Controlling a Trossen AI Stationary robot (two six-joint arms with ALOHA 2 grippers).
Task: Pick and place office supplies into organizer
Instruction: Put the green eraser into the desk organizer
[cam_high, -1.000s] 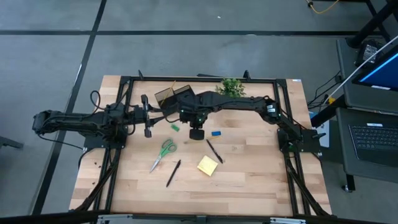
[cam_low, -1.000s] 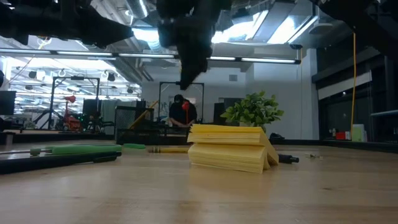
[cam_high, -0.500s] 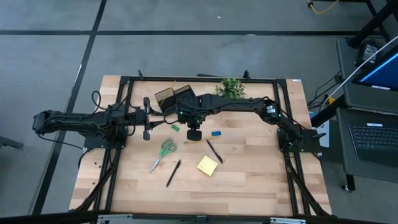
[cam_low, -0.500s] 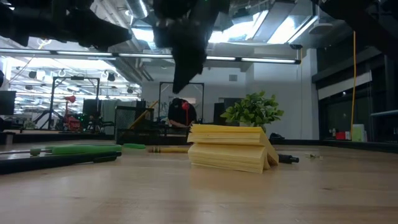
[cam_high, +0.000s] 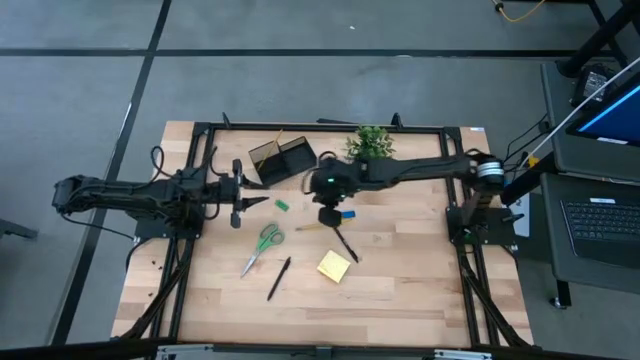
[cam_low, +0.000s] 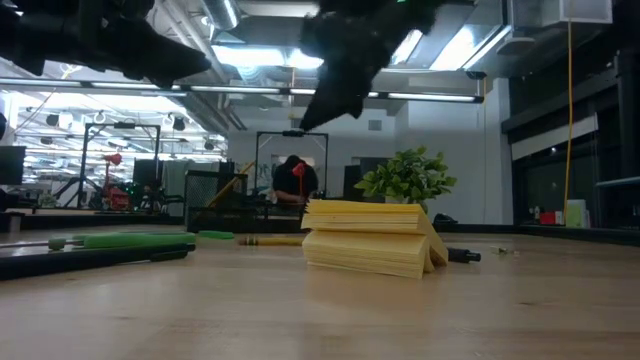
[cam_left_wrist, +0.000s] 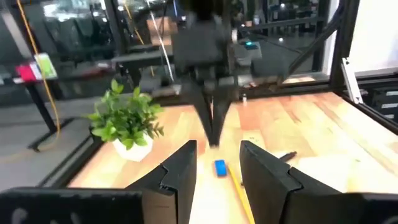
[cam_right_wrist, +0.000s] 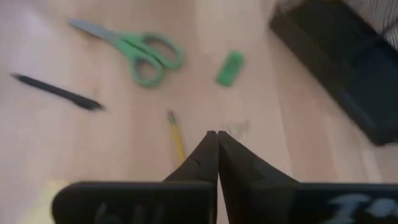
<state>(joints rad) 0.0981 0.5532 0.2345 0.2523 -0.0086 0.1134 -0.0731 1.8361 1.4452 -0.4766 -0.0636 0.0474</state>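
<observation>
My right gripper (cam_high: 328, 214) is shut and empty. It hangs above the table, pointing down, between the green block (cam_high: 283, 205) and the blue block (cam_high: 347, 213), over the wooden pencil (cam_right_wrist: 176, 142). The green-handled scissors (cam_high: 265, 243), two black pens (cam_high: 278, 278) (cam_high: 345, 243) and the yellow sticky-note pad (cam_high: 334, 265) lie flat on the table nearer its near edge. The black organizer (cam_high: 280, 158) stands toward the far edge. My left gripper (cam_high: 240, 200) waits open at the table's left, held level and facing right.
A small green potted plant (cam_high: 370, 140) stands at the far edge, right of the organizer. The black frame rails (cam_high: 205, 150) run around the table's far and side edges. Bare wood (cam_high: 420, 290) lies toward the near right corner.
My right arm has swung and straightened, carrying its shut gripper a little toward the table's right, from beside the green block to over the pencil. In the low view it now hangs tilted. The left arm has moved a little, and the supplies have kept still.
</observation>
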